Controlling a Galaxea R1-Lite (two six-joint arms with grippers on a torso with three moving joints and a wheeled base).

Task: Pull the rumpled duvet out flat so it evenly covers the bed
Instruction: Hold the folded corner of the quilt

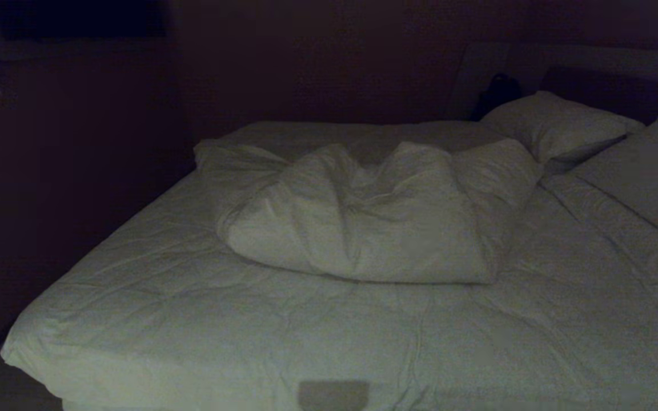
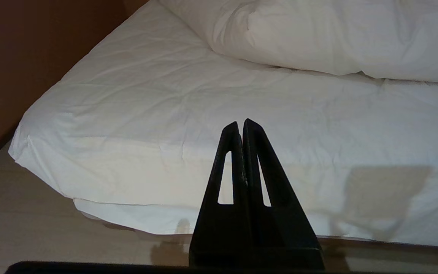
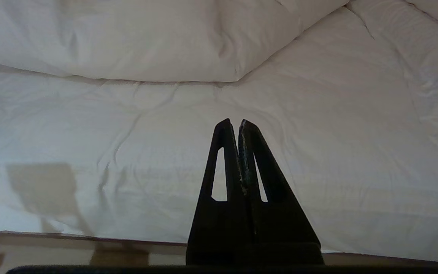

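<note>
The white duvet (image 1: 363, 222) lies bunched in a thick, puffy heap across the middle of the bed (image 1: 37, 342), folded back on itself. Creased white cloth runs flat from under the heap to the near edge. In the left wrist view the heap (image 2: 337, 38) lies beyond my left gripper (image 2: 241, 123), which is shut and empty, just off the bed's near edge by its left corner. My right gripper (image 3: 234, 122) is also shut and empty, off the near edge further right, with the heap (image 3: 127, 38) ahead of it. Neither arm appears in the head view.
Two white pillows (image 1: 552, 128) (image 1: 649, 165) lie at the far right against a dark headboard (image 1: 592, 85). A small dark object (image 1: 497, 91) sits beside the farther pillow. A dark reddish wall (image 1: 77, 171) runs along the bed's left side. Pale floor (image 2: 32, 228) shows below the corner.
</note>
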